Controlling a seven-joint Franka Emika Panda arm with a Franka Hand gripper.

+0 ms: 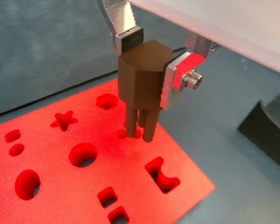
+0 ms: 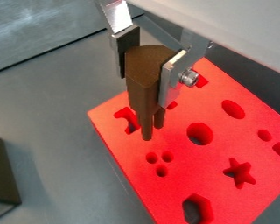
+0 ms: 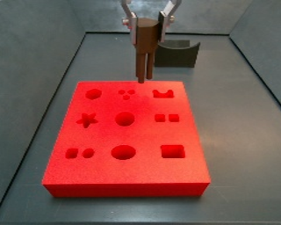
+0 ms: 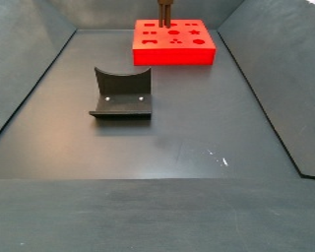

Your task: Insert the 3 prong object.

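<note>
Alignment was the whole matter at that moment. My gripper point(image 1: 149, 66) hung above the far end of the red block point(image 3: 126, 132), its jaws clamped on the 3 prong object point(image 1: 143, 87), which I held by its thick upper body between the silver fingers point(image 1: 178, 74). The piece stood upright, long axis vertical, rods pointing straight down at the block's top face.

In both wrist views the rod tips point(image 2: 152, 131) hung well clear above the red surface; they did not touch it. The cluster of three small round holes point(image 2: 161, 160) lay just beside the tips, apart from them and not under them, in a wrist view. In a side view the same cluster point(image 3: 129, 91) showed just below the hanging rods point(image 3: 140, 66), between a round hole and a notched cutout.

I judged that the coming move turned on a short sideways shift to bring the rods over that cluster, then a straight descent. Any tilt or twist about the vertical would have set the rods against the foam rather than into it.

The fixture point(image 4: 121, 94) stood well apart on the floor.
</note>
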